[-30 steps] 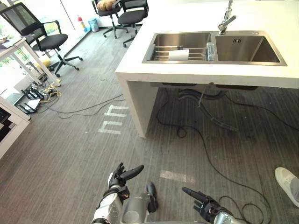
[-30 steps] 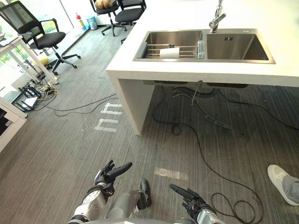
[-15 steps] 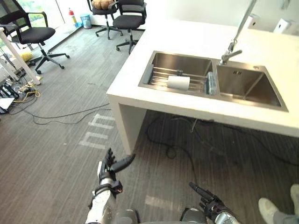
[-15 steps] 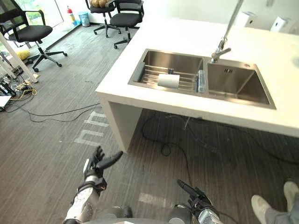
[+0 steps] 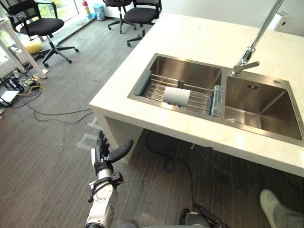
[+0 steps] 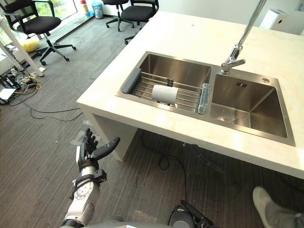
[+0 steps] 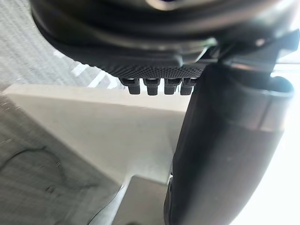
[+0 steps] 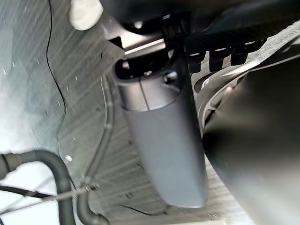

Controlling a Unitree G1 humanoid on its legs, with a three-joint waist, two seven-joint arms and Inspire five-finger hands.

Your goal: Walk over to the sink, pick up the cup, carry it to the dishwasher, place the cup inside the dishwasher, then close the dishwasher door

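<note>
The white cup [image 5: 176, 96] lies on its side on a wire rack across the left basin of the steel double sink [image 5: 190, 71], which is set in a pale counter [image 5: 199, 38]. My left hand [image 5: 102, 156] hangs over the floor, below and slightly right of the counter's near corner; its fingers are straight and it holds nothing. My right hand [image 5: 205, 217] shows at the bottom edge, low over the floor, with straight dark fingers and nothing in it. Both hands are well short of the cup.
A tall faucet [image 5: 247, 57] rises behind the divider between the basins. A clear glass piece [image 5: 216, 100] stands at the rack's right end. Office chairs [image 5: 42, 26] and floor cables [image 5: 28, 85] lie far left. A person's shoe [image 5: 273, 209] is at lower right.
The camera has come closer to the sink, so counter and cup look larger and nearer. My left hand is held higher in view; my right hand has sunk to the bottom edge.
</note>
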